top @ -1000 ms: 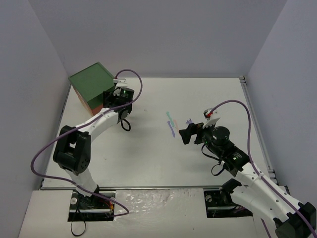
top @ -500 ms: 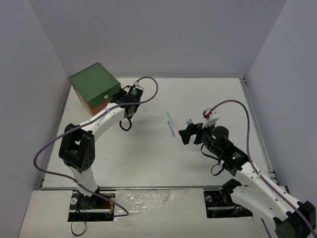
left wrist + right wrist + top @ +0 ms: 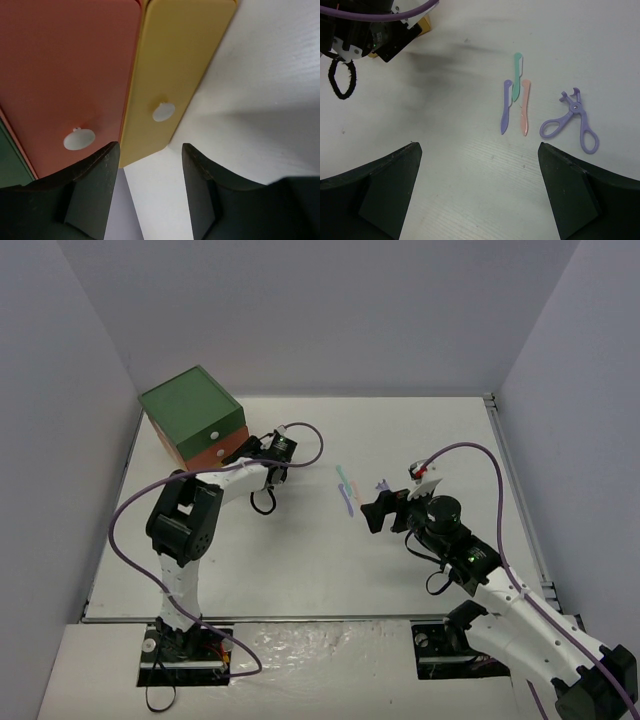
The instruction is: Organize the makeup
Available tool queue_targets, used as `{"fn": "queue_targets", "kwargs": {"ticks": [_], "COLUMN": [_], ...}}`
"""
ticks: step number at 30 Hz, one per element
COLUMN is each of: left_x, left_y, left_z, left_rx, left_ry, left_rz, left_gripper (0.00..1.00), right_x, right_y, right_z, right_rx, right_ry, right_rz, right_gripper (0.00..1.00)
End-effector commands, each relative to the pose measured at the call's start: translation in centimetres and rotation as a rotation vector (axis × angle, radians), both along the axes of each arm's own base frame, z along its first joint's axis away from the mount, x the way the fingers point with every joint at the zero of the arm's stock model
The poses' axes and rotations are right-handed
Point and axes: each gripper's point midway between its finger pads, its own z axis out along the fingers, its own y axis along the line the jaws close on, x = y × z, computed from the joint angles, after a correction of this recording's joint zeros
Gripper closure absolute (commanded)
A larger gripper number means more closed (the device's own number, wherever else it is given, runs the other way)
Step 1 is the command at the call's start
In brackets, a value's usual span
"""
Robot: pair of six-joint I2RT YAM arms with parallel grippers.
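Left tool sits at the far left of the table, right up against the lower front of the green-topped three-drawer box. In the left wrist view its fingers are part-way apart with nothing between them, so it is released. The corner of the yellow drawer is just ahead of the gap. The red drawer is next to the yellow one. Each has a small white knob: red's, yellow's. Both drawers look pushed in.

Right tool is right of mid-table, well above the surface, spread wide with nothing in it. Its fingers sit at both edges of the right wrist view.

The makeup lies loose on the table near the middle, just left of and beyond the right tool and well apart from the box. Teal brow razor is farthest. Purple brow razor and pink brow razor lie side by side nearer, roughly parallel. The teal one's near end reaches in between their far ends; cannot tell if it touches them. Purple eyelash curler lies flat just right of the pink one, not touching. Nothing is in the box or in either tool.

A purple cable loops over the right arm.
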Motion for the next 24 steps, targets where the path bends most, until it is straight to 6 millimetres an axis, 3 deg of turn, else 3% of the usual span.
{"fn": "queue_targets", "kwargs": {"ticks": [1, 10, 24], "left_x": [2.4, 2.7, 3.2], "left_y": [0.9, 0.9, 0.9], "left_z": [3.8, 0.9, -0.1], "left_rx": [0.051, 0.033, -0.024], "left_ry": [-0.167, -0.088, -0.040], "left_rz": [0.048, 0.023, 0.007], "left_gripper": [0.52, 0.61, 0.62], "right_x": [0.8, 0.7, 0.9], "right_y": [0.3, 0.3, 0.3], "right_z": [2.6, 2.5, 2.3], "right_rx": [0.049, 0.049, 0.044], "right_ry": [-0.088, -0.085, -0.080], "right_rz": [0.004, 0.005, 0.003], "right_gripper": [0.00, 0.00, 0.00]}}
